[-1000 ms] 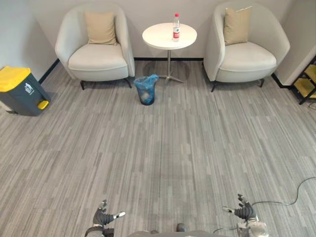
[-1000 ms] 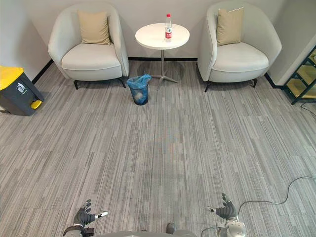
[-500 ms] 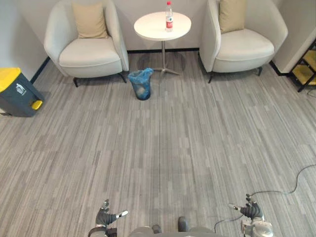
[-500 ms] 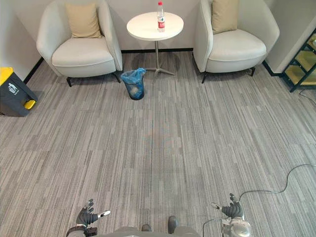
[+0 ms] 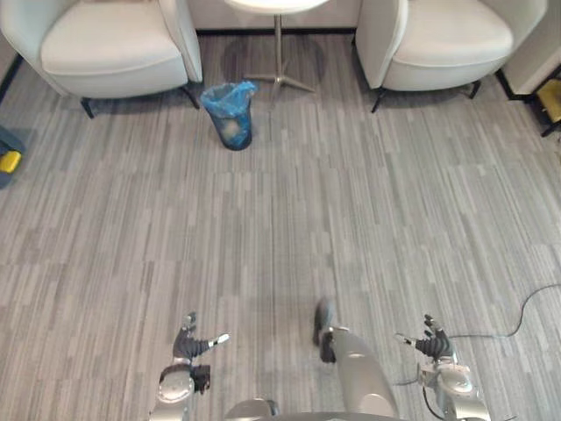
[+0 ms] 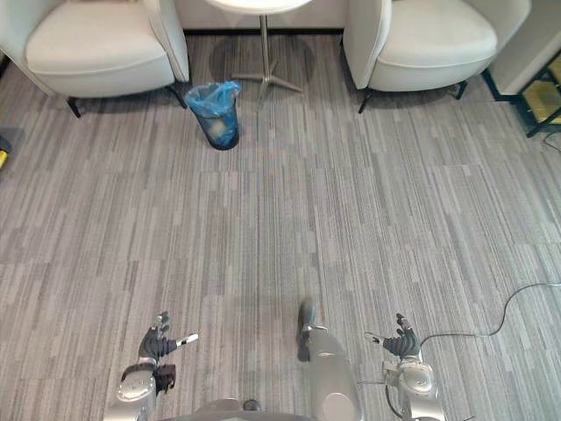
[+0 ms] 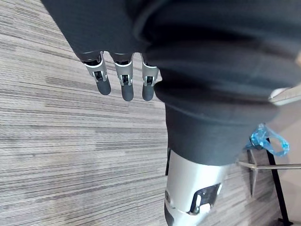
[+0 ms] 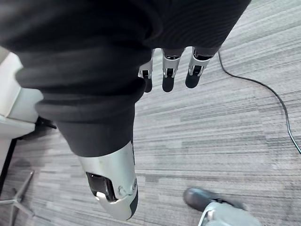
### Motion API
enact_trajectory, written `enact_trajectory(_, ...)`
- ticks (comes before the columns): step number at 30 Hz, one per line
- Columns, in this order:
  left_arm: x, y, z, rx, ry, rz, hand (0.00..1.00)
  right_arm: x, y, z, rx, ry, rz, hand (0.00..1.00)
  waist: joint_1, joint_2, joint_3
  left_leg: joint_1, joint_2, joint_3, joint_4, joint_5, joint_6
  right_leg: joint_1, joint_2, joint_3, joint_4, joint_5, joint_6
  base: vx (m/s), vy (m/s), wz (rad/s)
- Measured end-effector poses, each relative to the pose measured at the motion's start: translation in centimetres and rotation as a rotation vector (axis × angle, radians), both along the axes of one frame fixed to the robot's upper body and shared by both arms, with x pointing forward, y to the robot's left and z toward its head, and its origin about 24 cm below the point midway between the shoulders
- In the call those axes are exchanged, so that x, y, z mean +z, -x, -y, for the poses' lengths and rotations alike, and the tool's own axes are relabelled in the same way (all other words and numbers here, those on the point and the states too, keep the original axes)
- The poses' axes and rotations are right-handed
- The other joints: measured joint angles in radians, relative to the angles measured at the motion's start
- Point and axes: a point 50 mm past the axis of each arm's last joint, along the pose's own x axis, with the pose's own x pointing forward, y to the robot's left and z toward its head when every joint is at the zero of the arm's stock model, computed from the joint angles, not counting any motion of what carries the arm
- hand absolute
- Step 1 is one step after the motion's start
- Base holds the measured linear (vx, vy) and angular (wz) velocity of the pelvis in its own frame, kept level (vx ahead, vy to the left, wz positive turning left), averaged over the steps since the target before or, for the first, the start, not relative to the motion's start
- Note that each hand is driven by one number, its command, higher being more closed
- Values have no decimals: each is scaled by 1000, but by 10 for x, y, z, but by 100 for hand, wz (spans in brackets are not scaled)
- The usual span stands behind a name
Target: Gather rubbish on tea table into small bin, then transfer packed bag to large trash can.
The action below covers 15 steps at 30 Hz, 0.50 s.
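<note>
The small bin (image 5: 230,114), lined with a blue bag, stands on the carpet far ahead, beside the pedestal of the white round tea table (image 5: 277,5), whose top is cut off by the upper edge. A corner of the grey large trash can with its yellow pedal (image 5: 7,156) shows at the far left. My left hand (image 5: 188,344) and right hand (image 5: 428,344) hang low on either side, open and holding nothing. The left wrist view has straight fingers (image 7: 122,84) over carpet, with the blue bag (image 7: 265,139) beyond. Straight fingers (image 8: 169,70) over carpet appear in the right wrist view too.
Two pale armchairs flank the table, one at the left (image 5: 105,48) and one at the right (image 5: 438,35). A dark shelf with yellow contents (image 5: 552,96) stands at the right edge. Grey striped carpet stretches between me and the bin.
The whole picture has shifted up as the camera moved towards the table; the table top and bottle have slid past the upper edge. Both hands stay low and open.
</note>
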Motion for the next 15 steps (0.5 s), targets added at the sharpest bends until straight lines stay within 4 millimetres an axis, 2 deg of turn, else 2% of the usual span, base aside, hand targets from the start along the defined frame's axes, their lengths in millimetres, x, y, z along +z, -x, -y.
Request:
enact_trajectory(1, -1, 3, 1, 3, 5, -4, 0, 0, -1, -2, 9, -2, 5, 0, 9, -6, 5, -50, 37, 5, 132, 10, 7, 58, 14, -2, -32, -9, -5, 654, -216, 4)
enact_trajectory(2, -1, 6, 1, 7, 5, -3, 0, 5, -9, -10, 19, -18, 50, 0, 27, -2, 7, -139, 94, 48, 354, -35, 39, 170, 43, 18, -92, -21, -16, 754, -200, -28)
enact_trajectory(3, 0, 6, 2, 7, 6, 1, 0, 13, -17, -19, 31, -31, 109, 0, 57, -24, 14, -219, 115, 84, 459, -71, 49, 262, 47, 43, -152, -36, -18, 624, -163, -40)
enact_trajectory(4, 1, 6, 2, 6, 8, 7, 0, 16, -19, -22, 32, -38, 132, 0, 72, -42, 20, -260, 120, 108, 472, -86, 54, 301, 46, 58, -182, -43, -13, 710, -145, -47)
enact_trajectory(5, 3, 4, 6, 5, 17, 21, 0, 21, -25, -23, 37, -40, 169, 0, 99, -47, 17, -364, 118, 149, 428, -120, 54, 386, 46, 84, -256, -48, -12, 451, -67, -38)
enact_trajectory(6, 2, 4, 7, 6, 20, 21, 0, 23, -28, -23, 39, -37, 174, 0, 110, -50, 16, -407, 113, 162, 382, -134, 57, 414, 45, 96, -281, -52, -8, 697, -58, -56)
enact_trajectory(7, 2, 5, 8, 8, 24, 17, 0, 24, -32, -21, 41, -32, 175, 0, 125, -50, 17, -468, 81, 182, 250, -148, 47, 455, 38, 123, -309, -69, 3, 474, 8, -48)
enact_trajectory(8, 1, 7, 7, 10, 24, 12, 0, 23, -34, -21, 40, -32, 170, 0, 128, -56, 20, -489, 62, 182, 163, -146, 45, 473, 31, 135, -316, -81, 12, 609, 60, -62)
enact_trajectory(9, -1, 11, 8, 13, 26, 0, 0, 23, -37, -20, 38, -30, 167, 0, 137, -61, 22, -509, 9, 176, -49, -125, 18, 512, 15, 158, -325, -112, 28, 628, 118, -68)
enact_trajectory(10, -3, 15, 9, 20, 31, -9, 0, 20, -34, -17, 22, -28, 145, 0, 152, -54, 17, -503, -32, 157, -273, -79, -15, 555, 2, 189, -342, -138, 49, 646, 152, -76)
enact_trajectory(11, -4, 18, 9, 25, 34, -18, 0, 18, -32, -15, 17, -24, 131, 0, 161, -47, 11, -503, -45, 148, -365, -51, -19, 574, 3, 200, -351, -150, 59, 810, 299, -93)
enact_trajectory(12, -8, 28, 9, 39, 38, -45, 0, 12, -25, -12, 8, -20, 92, 0, 174, -27, -4, -511, -56, 111, -405, 23, 38, 613, -1, 236, -355, -192, 80, 686, 294, -82)
enact_trajectory(13, -11, 32, 7, 49, 36, -60, 0, 5, -20, -15, 6, -31, 54, 0, 178, -53, -15, -520, -81, 104, -340, 68, 86, 623, -29, 253, -317, -227, 108, 853, 359, -60)
enact_trajectory(14, -12, 33, 6, 61, 40, -66, 0, 0, -17, -18, -1, -48, 33, 0, 169, -87, -35, -521, -102, 117, -285, 7, 124, 566, -74, 249, -150, -255, 149, 599, 223, -17)
enact_trajectory(15, -11, 31, 6, 63, 39, -62, 0, -3, -12, -18, -6, -51, 22, 0, 165, -93, -38, -507, -114, 118, -274, -23, 126, 517, -88, 252, -22, -247, 167, 741, 291, 5)
